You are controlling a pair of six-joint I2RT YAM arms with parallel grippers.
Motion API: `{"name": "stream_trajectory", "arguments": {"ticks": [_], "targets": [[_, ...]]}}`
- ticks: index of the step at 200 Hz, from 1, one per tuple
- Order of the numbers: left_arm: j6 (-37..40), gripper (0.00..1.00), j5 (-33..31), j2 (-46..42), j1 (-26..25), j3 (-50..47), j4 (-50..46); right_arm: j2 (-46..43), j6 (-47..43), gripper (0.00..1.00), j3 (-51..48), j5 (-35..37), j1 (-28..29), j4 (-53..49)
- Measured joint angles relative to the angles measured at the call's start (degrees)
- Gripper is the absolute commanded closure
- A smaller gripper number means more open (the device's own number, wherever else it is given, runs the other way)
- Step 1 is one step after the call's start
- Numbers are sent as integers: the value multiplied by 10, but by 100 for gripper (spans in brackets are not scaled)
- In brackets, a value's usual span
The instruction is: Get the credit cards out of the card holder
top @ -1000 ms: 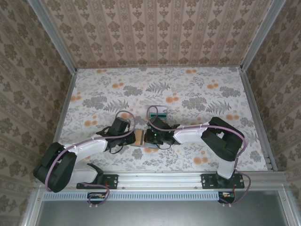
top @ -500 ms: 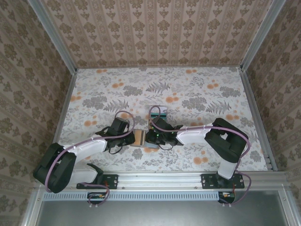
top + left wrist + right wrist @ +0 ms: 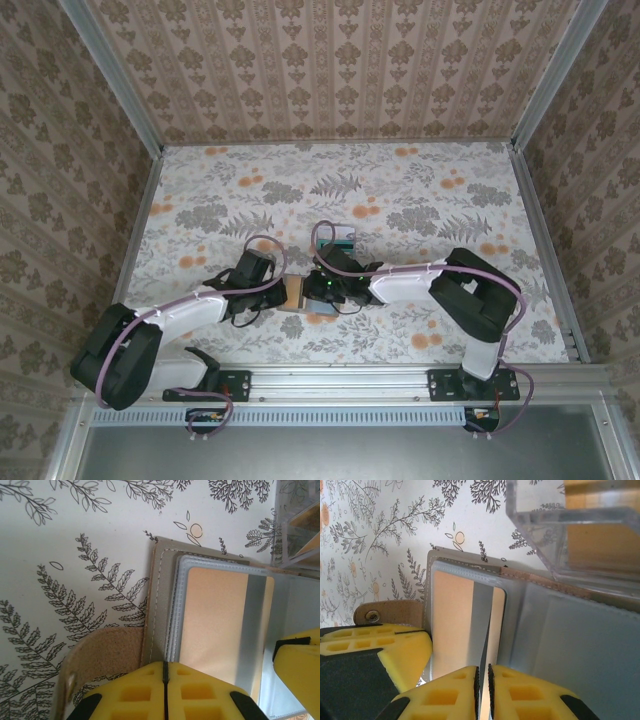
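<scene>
The left gripper point(image 3: 165, 675) has its yellow pads pressed together on the near edge of the flat taupe-brown card holder point(image 3: 159, 600), which lies open on the floral-printed table point(image 3: 75, 535) between the arms. The right gripper point(image 3: 483, 676) is part open around a thin grey leaf of the holder that stands edge-on; card or pocket sheet, I cannot tell. A gold-tan plastic card point(image 3: 212, 615) sits inside a blue-grey clear pocket. The holder's brown snap tab point(image 3: 385, 612) lies beside the left gripper. A clear plastic box point(image 3: 570, 535) stands just beyond the holder. A teal-green plastic card point(image 3: 339, 238) shows there from above.
</scene>
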Motion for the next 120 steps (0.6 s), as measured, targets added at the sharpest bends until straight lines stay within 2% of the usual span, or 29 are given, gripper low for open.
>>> {"name": "stream_trajectory", "arguments": {"ticks": [120], "targets": [[0,92,0,0,0,0,0,19,-2,81,7,-12,0,0]]}}
